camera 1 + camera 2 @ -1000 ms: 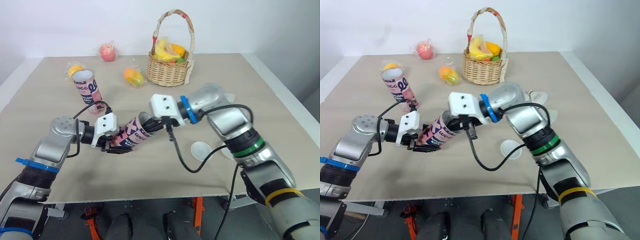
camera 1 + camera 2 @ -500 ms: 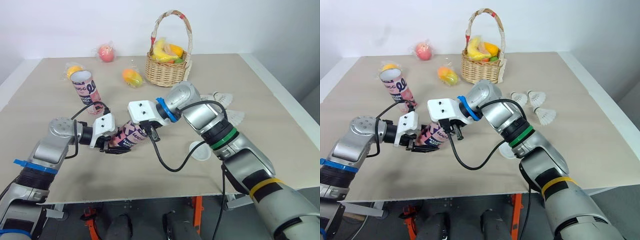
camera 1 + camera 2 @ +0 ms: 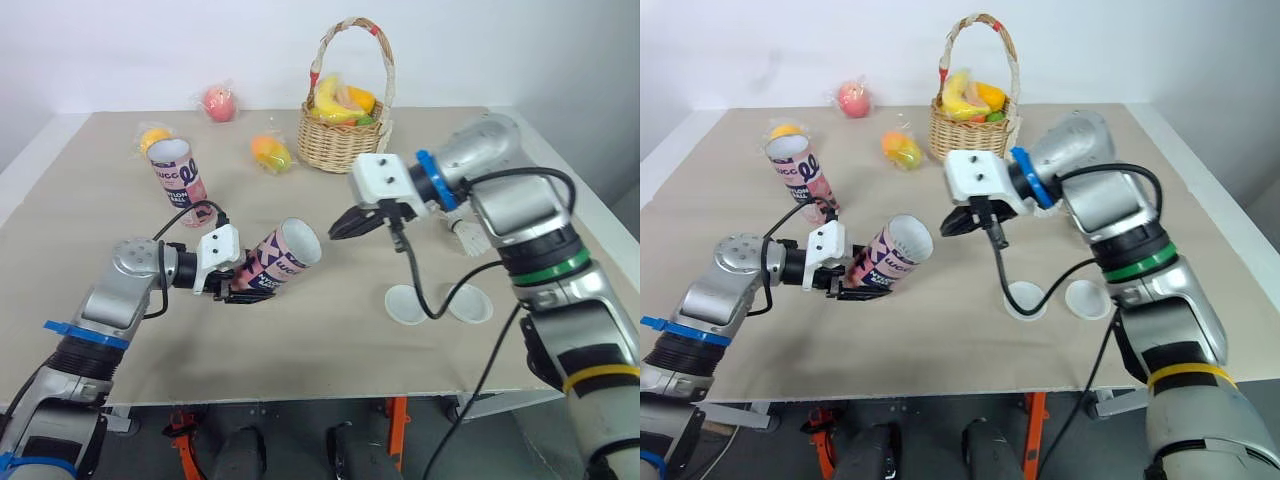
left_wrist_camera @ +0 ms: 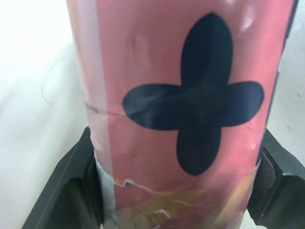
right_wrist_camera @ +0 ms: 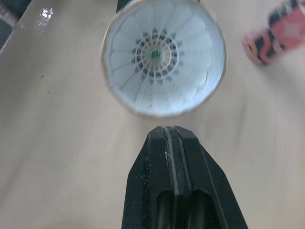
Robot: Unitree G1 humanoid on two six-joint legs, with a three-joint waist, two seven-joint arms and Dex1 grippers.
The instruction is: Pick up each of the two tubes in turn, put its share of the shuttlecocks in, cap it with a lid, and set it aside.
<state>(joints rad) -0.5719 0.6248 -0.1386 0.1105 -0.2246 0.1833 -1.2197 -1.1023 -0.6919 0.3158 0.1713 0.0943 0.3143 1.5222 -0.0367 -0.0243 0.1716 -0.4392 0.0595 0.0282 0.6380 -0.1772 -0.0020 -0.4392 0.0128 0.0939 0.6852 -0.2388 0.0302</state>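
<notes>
"Right wrist view is looking straight into the pink patterned cardboard tube (image 5: 164,62). A white feathered shuttlecock (image 5: 155,53) is sitting inside it, cork end inward."

"Which claw is holding the tube?"

"The left claw (image 3: 232,288) is clamping its lower end and holding it tilted above the counter (image 3: 330,345), toward the near-left corner. The mouth is facing the right claw (image 5: 170,131), which is hovering just off the mouth with its fingers pressed together, carrying nothing."

"So how far along are we getting?"

"Early, I'm judging. The first tube is loaded, and I cannot tell whether more shuttlecocks are stacked beneath the one showing. Nothing is capped: two round white plastic lids (image 3: 406,304) are lying side by side near the near-right corner."

"And the rest?"

"A second pink patterned tube (image 3: 178,180) is standing open-mouthed toward the far-left corner, waiting its turn. Another white shuttlecock (image 3: 466,238) is lying near the right edge, partly hidden behind the right arm. Capping and setting aside are remaining for both tubes, filling only for the second."
</notes>
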